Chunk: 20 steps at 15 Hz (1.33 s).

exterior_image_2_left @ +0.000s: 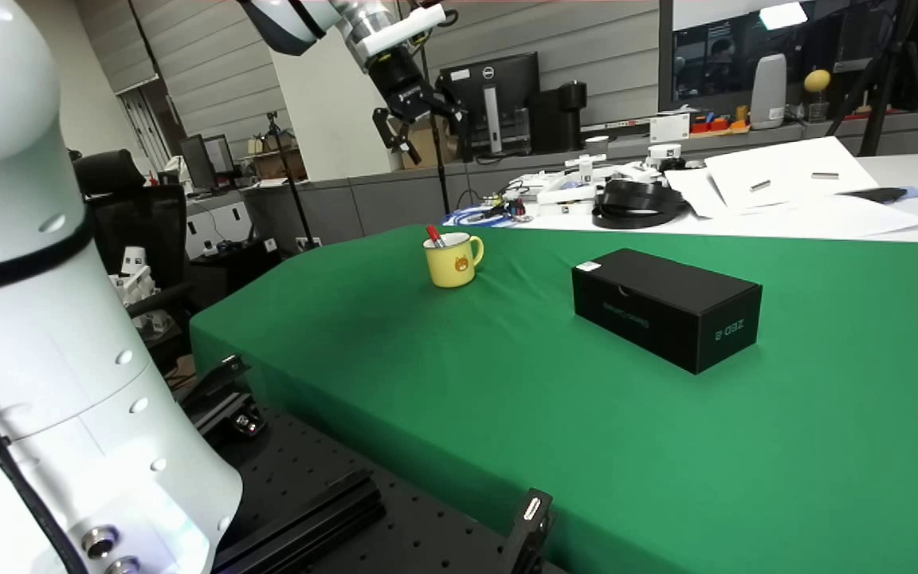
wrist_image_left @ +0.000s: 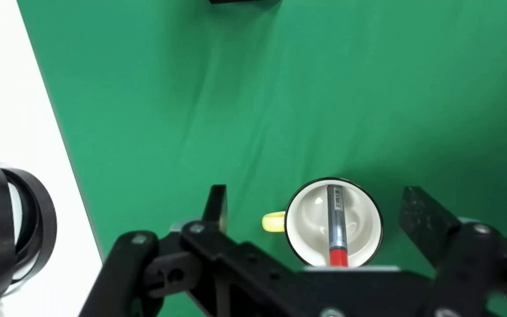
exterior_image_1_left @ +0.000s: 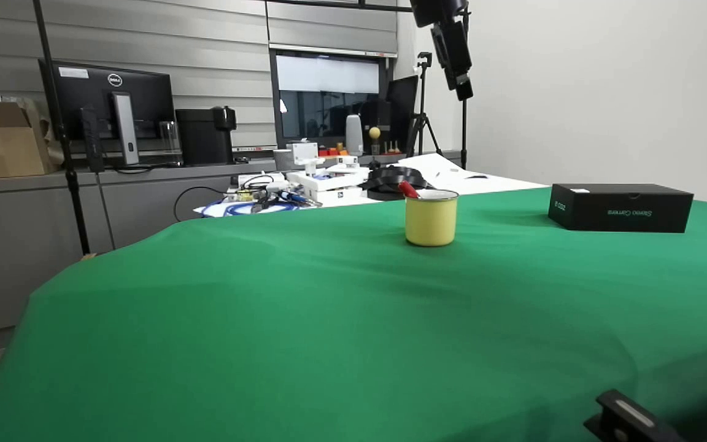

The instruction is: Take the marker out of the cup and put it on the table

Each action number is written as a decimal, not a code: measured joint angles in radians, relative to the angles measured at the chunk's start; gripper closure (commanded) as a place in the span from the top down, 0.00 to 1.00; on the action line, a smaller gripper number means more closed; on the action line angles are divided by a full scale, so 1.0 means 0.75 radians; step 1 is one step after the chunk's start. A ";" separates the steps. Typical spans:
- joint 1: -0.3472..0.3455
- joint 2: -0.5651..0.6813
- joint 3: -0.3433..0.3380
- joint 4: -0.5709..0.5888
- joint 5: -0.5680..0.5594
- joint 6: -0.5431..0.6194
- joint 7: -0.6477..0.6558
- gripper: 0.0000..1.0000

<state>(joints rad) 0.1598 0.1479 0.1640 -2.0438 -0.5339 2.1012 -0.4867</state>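
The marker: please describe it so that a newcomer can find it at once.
On the green table stands a yellow cup. The marker leans inside it, its red end sticking out. That red end on a slim body sets it apart from the yellow cup and the black box.

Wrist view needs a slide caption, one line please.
Open gripper above the cup on the green table, red-ended marker leaning inside.

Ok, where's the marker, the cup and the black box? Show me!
Marker (wrist_image_left: 336, 223): wrist view, on its body.
Cup (exterior_image_2_left: 448, 266): in an exterior view, on its yellow wall.
Black box (exterior_image_1_left: 626, 210): in an exterior view, on its long side.
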 measured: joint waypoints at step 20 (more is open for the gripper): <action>0.027 0.184 0.009 0.061 -0.238 0.000 0.021 1.00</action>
<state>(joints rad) 0.1803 0.2862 0.1710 -1.9978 -0.7122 2.1012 -0.4707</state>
